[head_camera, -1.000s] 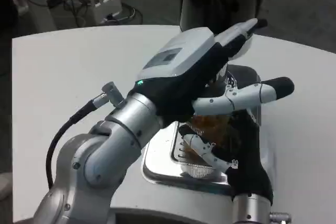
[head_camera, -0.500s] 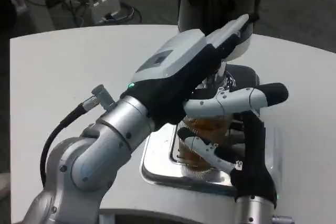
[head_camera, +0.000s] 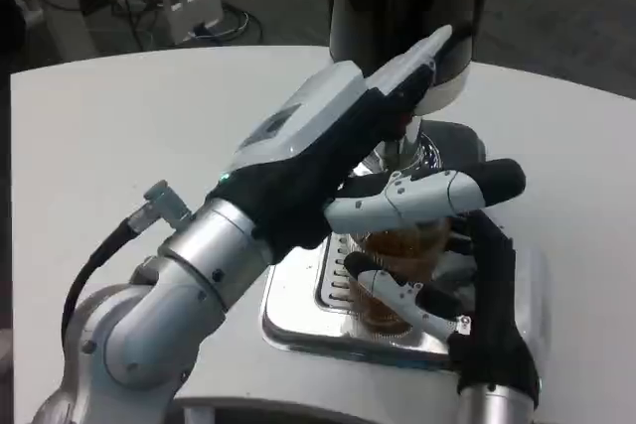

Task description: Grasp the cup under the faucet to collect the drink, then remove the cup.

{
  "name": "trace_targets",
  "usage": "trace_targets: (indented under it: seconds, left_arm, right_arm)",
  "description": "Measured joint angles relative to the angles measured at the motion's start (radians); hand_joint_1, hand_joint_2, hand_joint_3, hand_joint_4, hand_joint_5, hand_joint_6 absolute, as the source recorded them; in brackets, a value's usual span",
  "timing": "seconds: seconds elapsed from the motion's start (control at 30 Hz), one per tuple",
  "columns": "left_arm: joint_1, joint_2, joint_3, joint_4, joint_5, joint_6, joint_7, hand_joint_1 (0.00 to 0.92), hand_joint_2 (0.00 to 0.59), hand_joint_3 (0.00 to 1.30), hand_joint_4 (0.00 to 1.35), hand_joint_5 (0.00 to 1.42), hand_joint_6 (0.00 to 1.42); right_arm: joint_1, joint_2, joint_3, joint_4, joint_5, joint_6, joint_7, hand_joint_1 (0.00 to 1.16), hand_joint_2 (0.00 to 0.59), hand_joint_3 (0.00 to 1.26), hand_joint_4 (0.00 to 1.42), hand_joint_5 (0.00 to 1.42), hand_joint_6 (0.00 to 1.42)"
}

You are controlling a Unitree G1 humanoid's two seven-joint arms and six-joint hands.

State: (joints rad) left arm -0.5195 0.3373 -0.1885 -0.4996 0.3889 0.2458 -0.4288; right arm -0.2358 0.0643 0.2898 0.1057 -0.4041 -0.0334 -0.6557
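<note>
while the white bench [head_camera: 119, 136] spreads wide under everything, the dark dispenser [head_camera: 402, 7] stands at its far side with a steel drip tray [head_camera: 298, 310] at its foot. the left hand [head_camera: 338, 146] reaches across above the tray, fingers extended toward the faucet [head_camera: 397, 151], holding nothing i can make out. the right hand [head_camera: 467, 285] comes up from the near edge and wraps the cup [head_camera: 397, 260] from its right side. the cup stands upright on the tray, directly below the faucet, with amber drink inside. the right hand is nearer; removal looks like a lift, then a pull toward the robot.
</note>
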Motion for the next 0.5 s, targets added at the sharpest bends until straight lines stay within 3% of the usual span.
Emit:
trace_targets:
  seconds: [0.3,0.5]
  left_arm:
    - [0.048,-0.028,0.043,-0.086,-0.072,0.099,0.000,0.000,0.000,0.00,0.00,0.00,0.00]
    - [0.085,0.013,0.089,-0.148,-0.087,0.181,-0.018,0.000,0.000,0.00,0.00,0.00,0.00]
  right_arm:
    - [0.051,-0.004,0.011,-0.043,-0.003,0.000,0.003,0.90,0.119,0.83,0.92,1.07,0.97]
    - [0.082,-0.006,0.027,-0.071,-0.003,0.000,0.006,0.90,0.119,0.84,0.93,1.07,0.98]
